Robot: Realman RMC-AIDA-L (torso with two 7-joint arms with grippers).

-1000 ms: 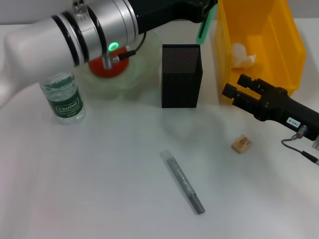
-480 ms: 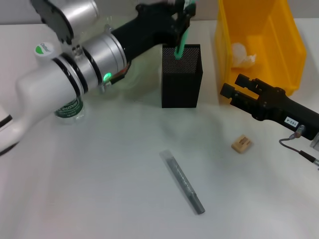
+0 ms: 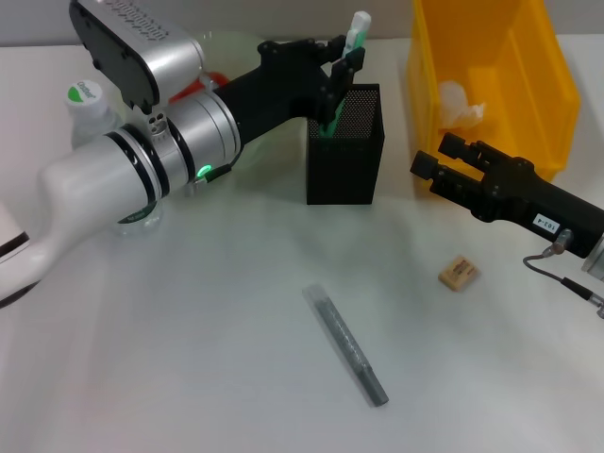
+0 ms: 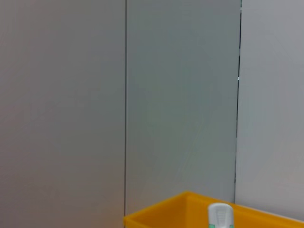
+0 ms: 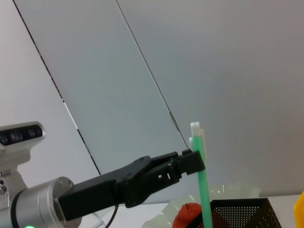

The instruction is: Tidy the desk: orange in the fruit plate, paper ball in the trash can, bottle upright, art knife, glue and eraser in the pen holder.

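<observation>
The left tool [image 3: 337, 64] has lowered the green art knife [image 3: 342, 71] into the pen holder [image 3: 344, 151]. It remains clamped on the knife. The right tool [image 3: 427, 162] hovers near the eraser [image 3: 457, 273], jaws wide open.

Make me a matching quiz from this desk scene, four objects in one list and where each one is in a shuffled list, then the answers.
Things:
1. green art knife
2. paper ball
3. eraser
4. grey glue stick

Places:
A. lying flat on the table in front of the pen holder
B. inside the yellow bin
C. held by the left gripper, lower end in the pen holder
D. on the table just below the right gripper

Pairs: 1-C, 2-B, 3-D, 4-A
</observation>
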